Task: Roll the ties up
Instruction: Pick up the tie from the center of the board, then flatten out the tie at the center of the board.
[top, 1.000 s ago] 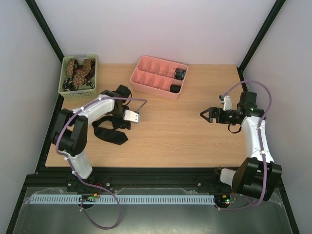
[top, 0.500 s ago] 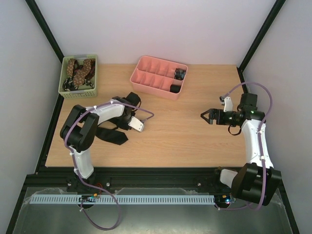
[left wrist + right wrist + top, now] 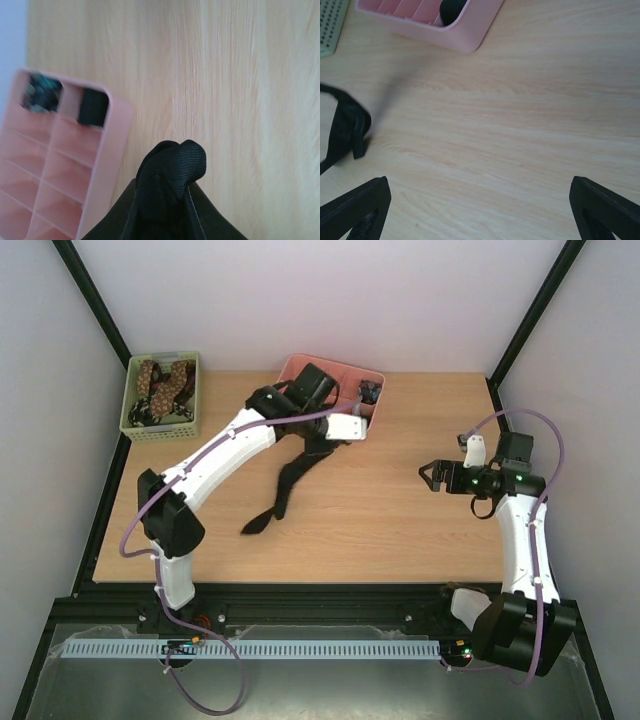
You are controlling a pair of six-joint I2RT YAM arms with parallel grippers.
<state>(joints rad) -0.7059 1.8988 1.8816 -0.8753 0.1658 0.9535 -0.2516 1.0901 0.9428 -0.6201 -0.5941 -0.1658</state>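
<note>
**Limp black tie pinched at one end, tail trailing on the table**

Nearest the arm bases, the free tail of the long black fabric necktie (image 3: 283, 485) lies on the pale wooden table (image 3: 400, 530), with its tip toward the near left. From there the band runs up and away to the left gripper (image 3: 167, 207). That gripper's fingers are clamped on a bunched end of the tie, just beside the pink plastic divided tray (image 3: 107, 165). To the right, well apart from the tie, the right gripper (image 3: 430, 476) hovers with its fingers spread wide, holding nothing.

The fabric looks light, soft and quite limp. It folds and twists along its length, so it likely won't keep a shape by itself and may slide on the smooth wood. Rolling would probably go best with the tie laid flat and straight, one gripper pinching the narrow tip and the other pinning the band.

Farther back, the tray holds a black rolled coil (image 3: 93, 106) and a dark patterned coil (image 3: 42, 93) in its end compartments. In the far left corner, the pale green slotted basket (image 3: 135, 425) holds brown spotted ties (image 3: 160, 382).
</note>
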